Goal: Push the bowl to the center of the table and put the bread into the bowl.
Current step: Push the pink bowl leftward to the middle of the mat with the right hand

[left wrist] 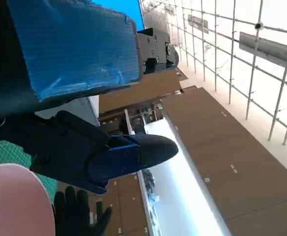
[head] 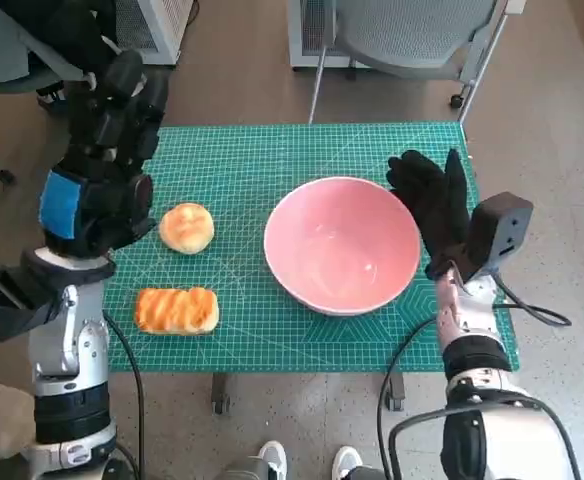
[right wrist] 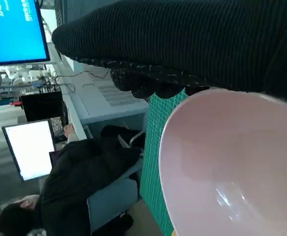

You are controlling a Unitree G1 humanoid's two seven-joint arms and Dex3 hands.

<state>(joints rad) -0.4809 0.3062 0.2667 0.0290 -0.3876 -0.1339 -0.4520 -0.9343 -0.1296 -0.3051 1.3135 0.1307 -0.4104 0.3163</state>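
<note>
Green cutting mat (head: 252, 160) covers the tabletop. Count: one pink bowl (head: 342, 243), two breads. Bowl sits right of frame centre in the head view, nothing inside it. Round bun (head: 186, 227) lies left of the bowl; a ridged loaf (head: 176, 309) sits below it, lower left. Right robot hand (head: 433, 200), gloved, hovers beside the bowl's right rim, grasping nothing. Left robot hand (head: 107, 150) hovers at upper left; it is open and holds nothing.
</note>
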